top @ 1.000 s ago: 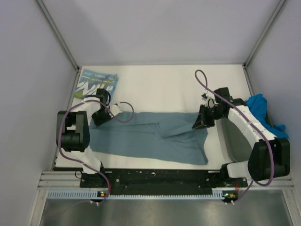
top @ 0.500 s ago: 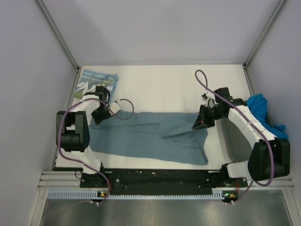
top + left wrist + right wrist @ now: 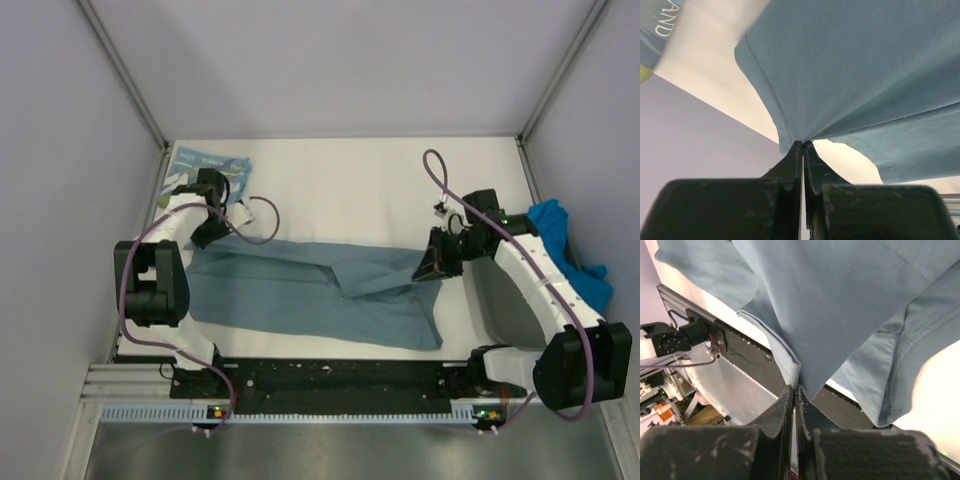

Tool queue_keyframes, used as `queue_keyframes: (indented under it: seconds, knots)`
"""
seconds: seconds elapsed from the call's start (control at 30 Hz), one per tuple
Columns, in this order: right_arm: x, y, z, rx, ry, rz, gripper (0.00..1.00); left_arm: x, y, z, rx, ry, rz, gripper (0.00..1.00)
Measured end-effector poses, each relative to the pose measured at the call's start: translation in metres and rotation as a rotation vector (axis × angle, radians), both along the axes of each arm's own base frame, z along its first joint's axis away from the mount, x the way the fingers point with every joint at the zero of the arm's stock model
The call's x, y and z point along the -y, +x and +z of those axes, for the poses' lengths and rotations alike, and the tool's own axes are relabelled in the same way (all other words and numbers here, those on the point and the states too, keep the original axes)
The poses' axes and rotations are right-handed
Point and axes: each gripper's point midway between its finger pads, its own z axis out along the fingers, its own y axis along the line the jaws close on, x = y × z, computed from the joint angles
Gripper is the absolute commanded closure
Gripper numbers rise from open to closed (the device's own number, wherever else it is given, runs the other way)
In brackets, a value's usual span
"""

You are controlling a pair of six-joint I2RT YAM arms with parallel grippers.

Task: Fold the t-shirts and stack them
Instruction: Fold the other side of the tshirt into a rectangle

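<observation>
A plain slate-teal t-shirt (image 3: 300,290) lies spread across the middle of the table, with both far corners raised. My left gripper (image 3: 213,235) is shut on its far left edge; the left wrist view shows the fingertips (image 3: 802,145) pinching the hem of the cloth (image 3: 850,65). On the far right corner my right gripper (image 3: 433,267) is shut too, its tips (image 3: 794,388) clamping a folded hem of the fabric (image 3: 840,300). A flat blue and green printed item with white lettering (image 3: 207,172) lies at the far left corner. A bright blue t-shirt (image 3: 560,228) is bunched at the right.
A dark grey-green tray (image 3: 495,300) sits at the right, under the right arm, with the bright blue shirt at its far side. Grey walls close in on the left and right. The black base rail (image 3: 340,375) runs along the near edge.
The left gripper closed on the shirt's far left edge and drew it up toward the far left. The right gripper rose slightly, still holding its corner, and the cloth stretched between them.
</observation>
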Motion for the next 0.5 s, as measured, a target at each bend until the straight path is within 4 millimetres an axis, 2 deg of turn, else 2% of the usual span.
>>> queue_keyframes:
  seconds: [0.1, 0.17, 0.27, 0.33, 0.4, 0.5]
  knots:
    - [-0.003, -0.008, 0.004, 0.002, 0.028, 0.010, 1.00, -0.002, -0.002, 0.001, -0.010, 0.013, -0.008, 1.00]
    - [-0.003, -0.015, -0.002, -0.019, 0.034, 0.011, 1.00, -0.003, -0.003, -0.001, -0.017, 0.018, -0.010, 0.99]
    - [-0.003, -0.028, -0.019, -0.089, 0.043, 0.000, 1.00, -0.006, -0.009, -0.007, -0.044, 0.032, -0.016, 0.70]
    - [-0.004, -0.034, -0.028, -0.126, 0.048, -0.008, 1.00, -0.008, -0.012, -0.014, -0.071, 0.047, -0.021, 0.57]
    - [-0.006, -0.037, -0.036, -0.152, 0.058, -0.012, 1.00, -0.011, -0.013, -0.020, -0.095, 0.062, -0.019, 0.53]
    - [-0.010, -0.038, -0.045, -0.177, 0.071, -0.018, 1.00, -0.008, -0.010, -0.023, -0.103, 0.056, -0.020, 0.52]
